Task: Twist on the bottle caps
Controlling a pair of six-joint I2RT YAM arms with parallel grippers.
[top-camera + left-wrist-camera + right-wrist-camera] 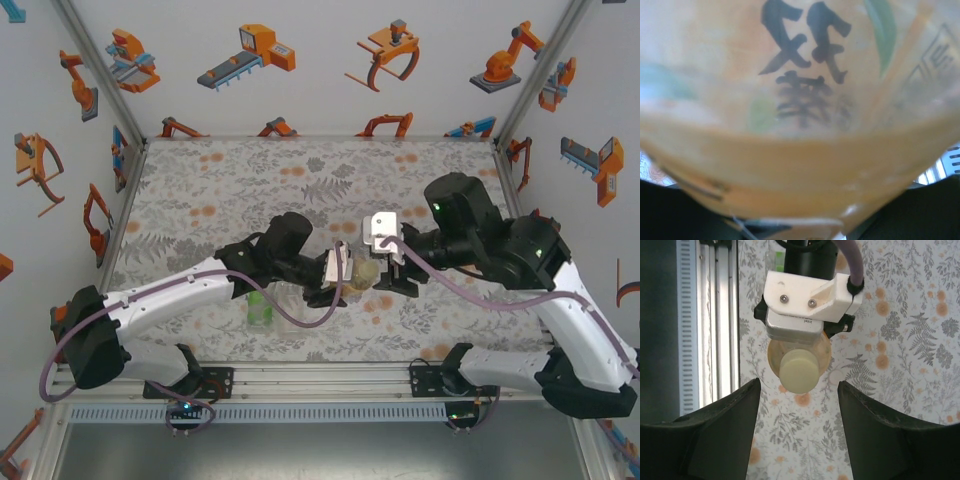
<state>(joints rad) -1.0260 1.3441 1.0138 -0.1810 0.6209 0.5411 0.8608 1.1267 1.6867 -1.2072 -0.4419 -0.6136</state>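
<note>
Looking first at the yellowish cap (799,374), we find it on the neck of the amber bottle (800,165), which the left fingers (920,215) clamp over the bench (200,190). The right fingers (725,430) stand open facing the cap, clear of it. A green bottle (260,310) stands on the bench beside the left arm (170,300).

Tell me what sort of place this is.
Probably a robot test booth, not a home: white walls printed with robot pictures, aluminium frame posts, and a left arm and right arm bolted to a rail beside a floral-covered table.
</note>
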